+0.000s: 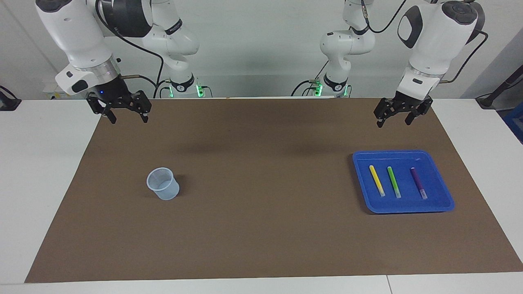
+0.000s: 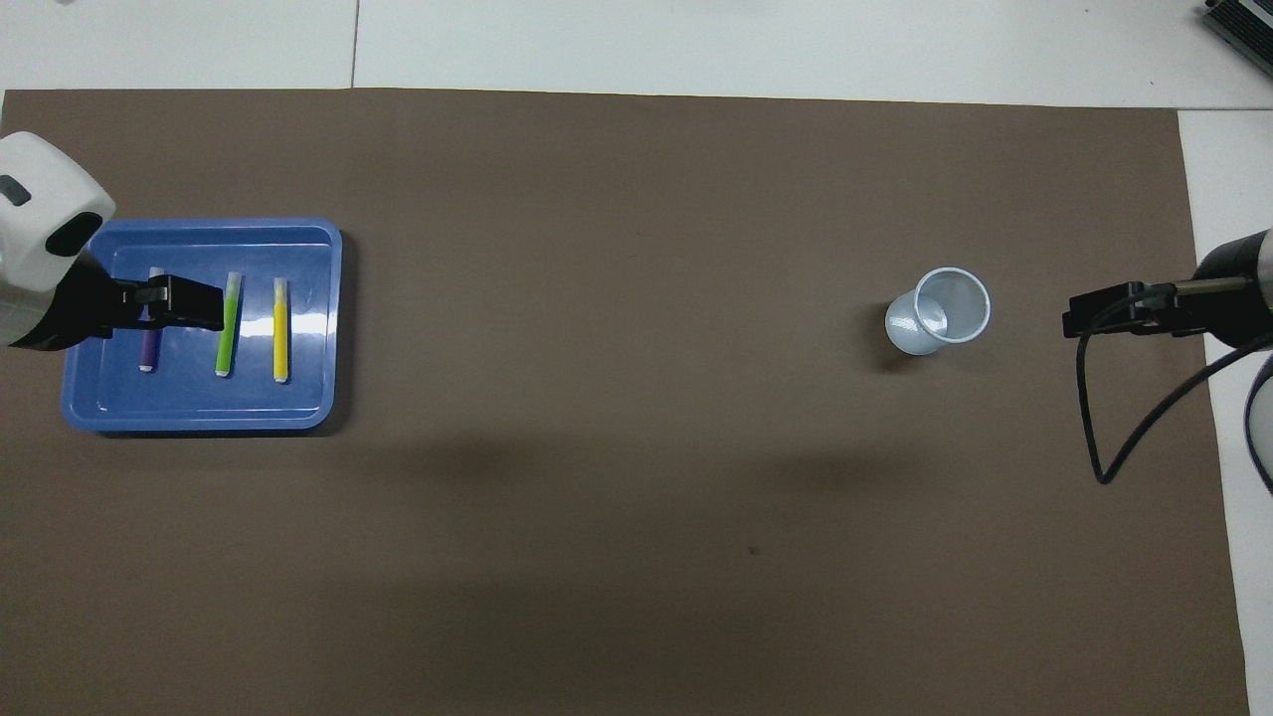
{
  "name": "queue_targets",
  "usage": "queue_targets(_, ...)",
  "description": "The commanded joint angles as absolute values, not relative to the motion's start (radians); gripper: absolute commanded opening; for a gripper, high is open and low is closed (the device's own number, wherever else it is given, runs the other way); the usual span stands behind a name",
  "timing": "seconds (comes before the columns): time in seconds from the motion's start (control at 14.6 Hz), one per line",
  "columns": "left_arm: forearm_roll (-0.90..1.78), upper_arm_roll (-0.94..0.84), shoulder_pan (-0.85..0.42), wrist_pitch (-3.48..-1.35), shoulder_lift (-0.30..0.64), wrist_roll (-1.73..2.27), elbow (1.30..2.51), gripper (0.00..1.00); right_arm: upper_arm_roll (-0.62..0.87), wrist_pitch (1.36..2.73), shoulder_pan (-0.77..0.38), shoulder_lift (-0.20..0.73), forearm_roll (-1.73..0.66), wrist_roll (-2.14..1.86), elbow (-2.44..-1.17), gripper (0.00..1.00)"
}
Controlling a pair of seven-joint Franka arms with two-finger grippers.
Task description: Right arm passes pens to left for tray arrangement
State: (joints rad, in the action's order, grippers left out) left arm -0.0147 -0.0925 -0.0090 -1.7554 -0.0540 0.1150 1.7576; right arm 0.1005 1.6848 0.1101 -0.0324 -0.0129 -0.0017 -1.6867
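1. I see the right gripper (image 1: 126, 115) raised over the mat's (image 1: 261, 228) edge, fingers spread, holding nothing.
2. The cup (image 1: 163, 184) stands well apart from the tray (image 1: 443, 192).
3. Yellow pen (image 1: 376, 179), green pen (image 1: 393, 181) and purple pen (image 1: 418, 182) lie side by side in the tray, probably not touching.
4. The left gripper (image 1: 394, 119) hangs above the mat near the tray, fingers spread, holding nothing.

Wide bare brown mat (image 1: 261, 228) between cup (image 1: 163, 183) and blue tray (image 1: 441, 206), free passage there. Cup stands alone toward the right arm's end. Three pens (image 1: 394, 182) lie side by side in the tray with gaps between them.
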Motion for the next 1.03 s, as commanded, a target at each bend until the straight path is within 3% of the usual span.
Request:
queue_targets(0.0, -0.002, -0.075, -0.008, -1.685, -0.077, 0.123, 1.726, 1.00, 0.106, 1.680, 0.120, -0.049, -0.009, -0.017, -1.697, 1.00)
queue_targets(0.34, 0.018, -0.074, 0.015, -1.601, -0.078, 0.106, 1.645, 1.00, 0.106, 1.683, 0.118, -0.049, -0.009, -0.017, -1.697, 1.00)
queue_targets(0.96, 0.018, -0.077, 0.048, -1.614, -0.092, -0.063, 1.663, 1.00, 0.106, 1.684, 0.120, -0.049, -0.011, -0.015, -1.697, 1.00)
